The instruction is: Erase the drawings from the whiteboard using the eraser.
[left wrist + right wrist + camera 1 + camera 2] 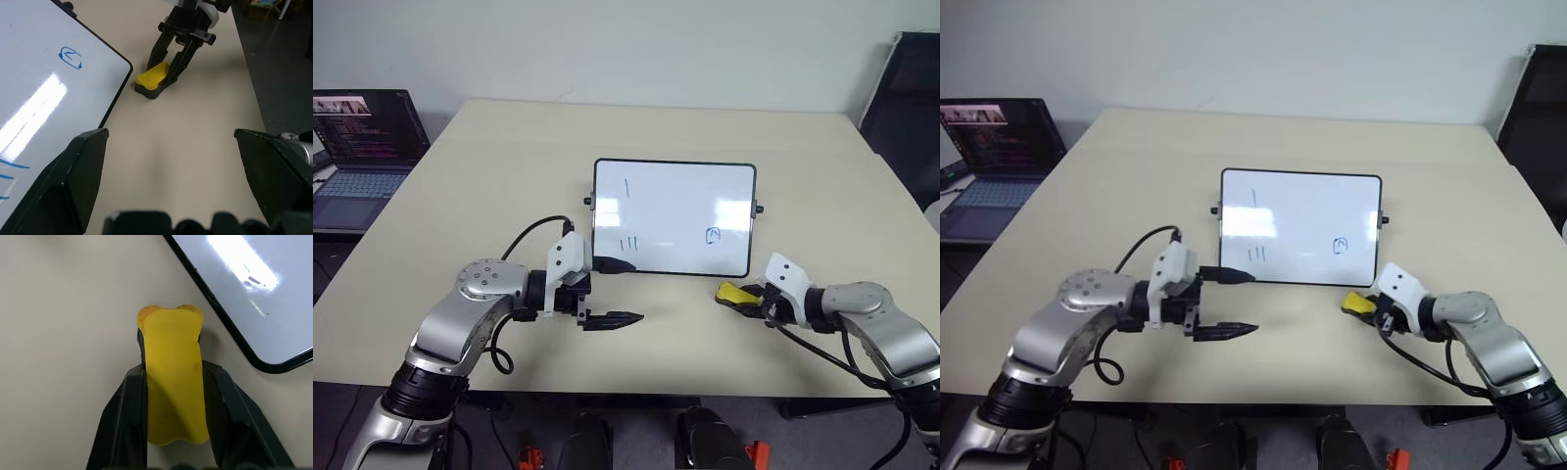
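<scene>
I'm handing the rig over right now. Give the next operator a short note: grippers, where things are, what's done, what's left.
Right gripper: fingers against both long sides of the eraser, which lies on the table just off the whiteboard's near right corner.
Left gripper: open, empty, at the board's near left corner.
Done: eraser reached.
Left: lift it and wipe off all drawings: the blue squiggle, the three tally lines and a single stroke.
</scene>
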Robot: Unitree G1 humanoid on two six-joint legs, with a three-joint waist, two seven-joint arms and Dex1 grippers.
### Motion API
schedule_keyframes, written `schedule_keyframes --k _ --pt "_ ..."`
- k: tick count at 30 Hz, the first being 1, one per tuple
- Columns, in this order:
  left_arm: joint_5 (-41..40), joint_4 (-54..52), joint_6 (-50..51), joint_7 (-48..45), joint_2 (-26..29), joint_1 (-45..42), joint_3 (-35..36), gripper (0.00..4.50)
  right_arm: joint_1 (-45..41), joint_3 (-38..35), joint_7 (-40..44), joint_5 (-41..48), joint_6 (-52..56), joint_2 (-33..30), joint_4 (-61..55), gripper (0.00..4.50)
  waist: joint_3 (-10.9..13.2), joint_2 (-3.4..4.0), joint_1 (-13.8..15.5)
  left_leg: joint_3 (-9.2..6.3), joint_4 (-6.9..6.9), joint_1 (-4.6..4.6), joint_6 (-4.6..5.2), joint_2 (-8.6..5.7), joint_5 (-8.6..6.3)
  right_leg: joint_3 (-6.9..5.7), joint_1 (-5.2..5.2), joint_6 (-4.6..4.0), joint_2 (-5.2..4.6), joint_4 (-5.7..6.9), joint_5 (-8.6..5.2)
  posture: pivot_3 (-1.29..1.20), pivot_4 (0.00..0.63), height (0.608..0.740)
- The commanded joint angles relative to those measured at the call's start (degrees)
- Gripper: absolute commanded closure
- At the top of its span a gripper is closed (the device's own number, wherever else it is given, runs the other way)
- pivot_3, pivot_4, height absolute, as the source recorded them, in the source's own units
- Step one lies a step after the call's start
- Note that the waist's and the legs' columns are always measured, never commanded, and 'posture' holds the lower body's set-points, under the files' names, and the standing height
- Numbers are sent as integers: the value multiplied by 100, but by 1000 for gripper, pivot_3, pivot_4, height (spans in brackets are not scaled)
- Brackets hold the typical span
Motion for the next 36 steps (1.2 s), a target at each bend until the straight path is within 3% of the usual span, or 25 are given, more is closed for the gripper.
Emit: schedule_keyframes --k 1,9,14,22,25,31,36 --pt "-44 -192 -40 16 65 25 144 0 -31 -223 17 93 31 12 -193 3344 0 0 0 0 0 0 0 0 0 0 0 0 0 0 0 0 150 740" --pt "-134 -260 237 514 -43 62 354 0 413 -721 -294 303 523 -84 -1173 3356 0 0 9 -1 0 0 0 0 0 -1 0 1 0 2 0 0 150 740" --pt "-295 -364 446 658 -69 67 429 0 464 -911 -1046 332 998 349 -2101 3356 0 0 -3 -2 2 1 0 0 0 0 0 0 1 3 1 0 150 740" --pt "-331 -180 452 376 90 -88 381 0 -267 -190 -2753 -684 1210 1552 -1872 3356 -1 -1 -11 -3 2 3 -1 2 0 -1 -1 -2 3 5 2 0 150 740" --pt "-290 -155 449 253 106 -177 277 0 -663 147 -3029 -1302 1016 1514 -1295 3357 -1 -1 -7 -2 1 2 -1 1 0 0 -2 -3 2 4 2 0 150 740" --pt "-232 -238 517 198 87 -239 146 0 -984 96 -3106 -1594 844 1541 -713 3357 -1 -1 33 -2 -3 -4 0 1 0 -2 -4 -2 1 0 2 0 150 740" --pt "-266 -319 571 239 96 -207 161 0 -846 518 -2472 -1560 1120 1303 -793 3358 -1 -1 5 -3 -3 -4 0 2 0 -1 -4 -2 3 2 2 0 150 740"
